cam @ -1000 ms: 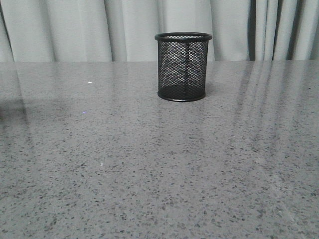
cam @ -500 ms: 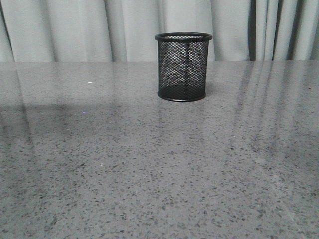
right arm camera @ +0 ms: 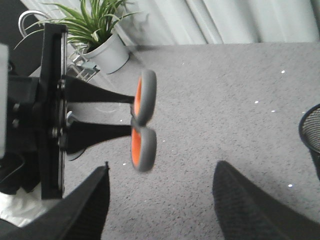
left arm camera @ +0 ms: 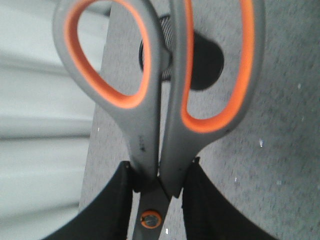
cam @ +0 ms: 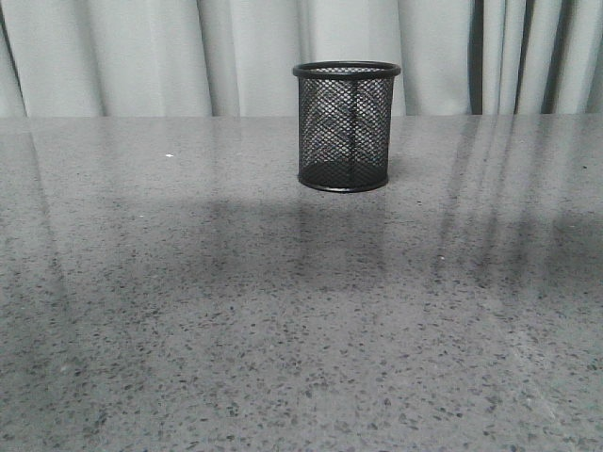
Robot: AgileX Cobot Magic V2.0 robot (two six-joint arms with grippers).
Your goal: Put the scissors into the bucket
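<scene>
1. Left wrist view shows the left claw (left arm camera: pixel 156 182) clamped on the scissors (left arm camera: pixel 160 100) near the pivot, handles pointing away from the wrist, blades hidden.
2. Past the handle loops, the bucket (left arm camera: pixel 192 62) stands on the table (left arm camera: pixel 280 150), roughly in line with the scissors' long axis.
3. Right claw (right arm camera: pixel 160 200) hangs spread and empty; the bucket rim (right arm camera: pixel 311 130) is just off to its side.
4. My guess: the left arm hands the scissors to the right claw, which must bring them over the rim.
</scene>
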